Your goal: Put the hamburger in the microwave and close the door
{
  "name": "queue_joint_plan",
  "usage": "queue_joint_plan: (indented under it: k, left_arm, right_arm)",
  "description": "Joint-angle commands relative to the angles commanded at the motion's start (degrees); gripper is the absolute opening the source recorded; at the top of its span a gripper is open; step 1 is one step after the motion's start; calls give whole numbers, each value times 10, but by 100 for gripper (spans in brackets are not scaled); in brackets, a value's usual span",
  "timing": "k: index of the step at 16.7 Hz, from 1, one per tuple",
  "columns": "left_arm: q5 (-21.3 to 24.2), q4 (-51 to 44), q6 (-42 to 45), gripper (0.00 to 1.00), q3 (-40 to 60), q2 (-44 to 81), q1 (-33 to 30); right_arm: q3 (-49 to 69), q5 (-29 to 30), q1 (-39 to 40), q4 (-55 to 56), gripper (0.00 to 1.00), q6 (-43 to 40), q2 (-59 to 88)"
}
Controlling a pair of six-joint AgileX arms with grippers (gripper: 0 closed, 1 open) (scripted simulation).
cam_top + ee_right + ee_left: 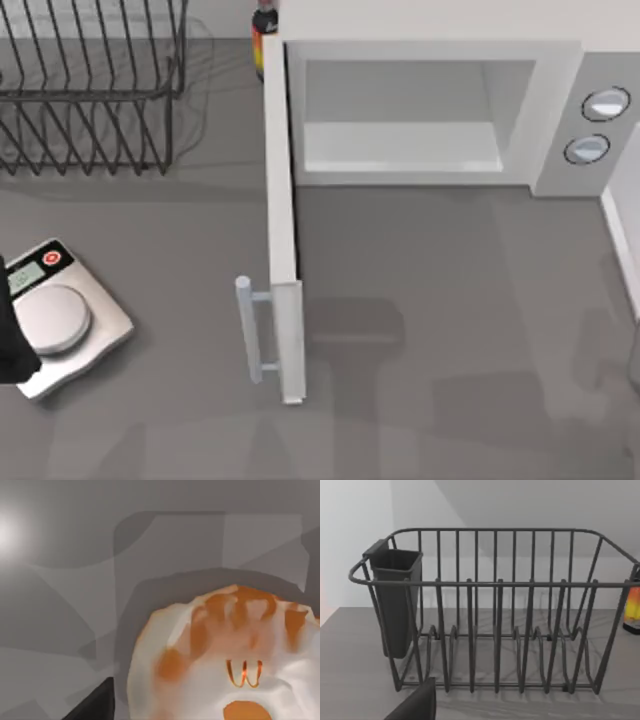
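Microwave (pixel 430 110) door (pixel 282 230) swung open. Hamburger (pixel 225 655) seen close, cropped, in right wrist view; grip state can't be told. Left arm (pixel 10 340) parked by scale (pixel 55 315), mostly cut off.

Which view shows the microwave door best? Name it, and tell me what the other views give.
The top view: the door stands swung wide open from the microwave, its bar handle seen full length. The left wrist view faces the dish rack, the right wrist view the hamburger.

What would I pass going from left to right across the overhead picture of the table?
Kitchen scale at the left edge, wire dish rack behind it, then the dark bottle, the door standing open with its bar handle, the microwave with its open cavity, and its two dials.
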Motion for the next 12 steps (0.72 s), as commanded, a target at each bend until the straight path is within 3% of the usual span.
queue_joint_plan:
  k: [4, 9, 12]
  left_arm:
    - [0, 0, 0, 100, 0, 0, 0]
    - [0, 0, 0, 100, 0, 0, 0]
    - [0, 0, 0, 100, 0, 0, 0]
  right_arm:
    - [-46, 0, 1, 90, 100, 2, 47]
    - [-51, 0, 2, 100, 100, 2, 53]
    - [-51, 0, 2, 100, 77, 2, 53]
